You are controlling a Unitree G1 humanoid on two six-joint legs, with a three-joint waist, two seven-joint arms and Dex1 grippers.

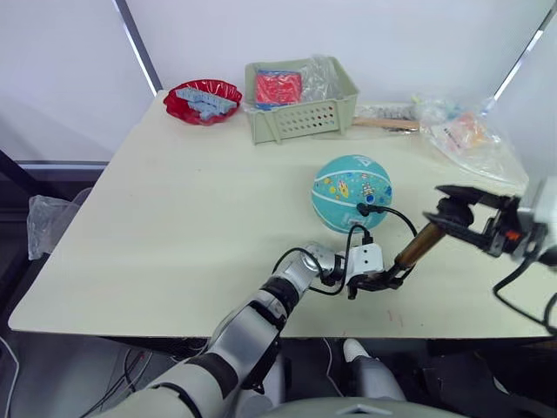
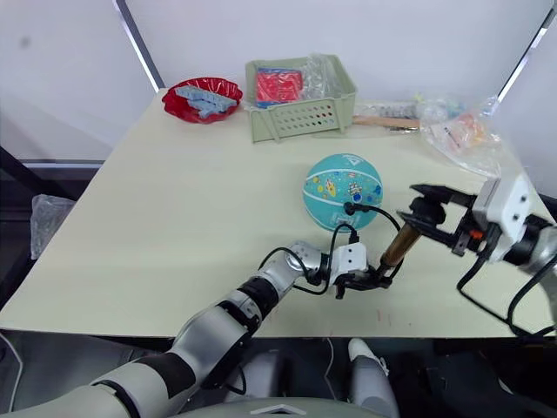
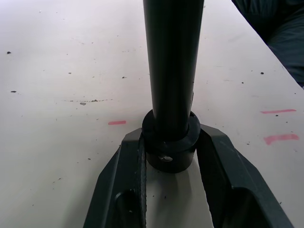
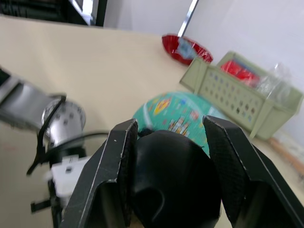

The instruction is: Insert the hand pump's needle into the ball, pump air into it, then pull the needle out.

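Pumping step, we judge: needle fitting (image 1: 364,209) sits against the ball (image 1: 352,192). Left end effector (image 1: 379,280) clamps the hand pump (image 1: 418,247) base, right end effector (image 1: 452,209) clamps its handle. We should stroke straight along the barrel, base held steady beside the ball.

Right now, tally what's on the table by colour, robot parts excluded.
Teal: 1, the ball
Bronze-gold and black: 1, the hand pump, held at both ends by the left hand and the right hand
Red: 1, a dish
Pale green: 1, a basket
Clear: 1, a plastic bag
Total: 5, not counting the wooden-handled tool or what's in the dish and basket
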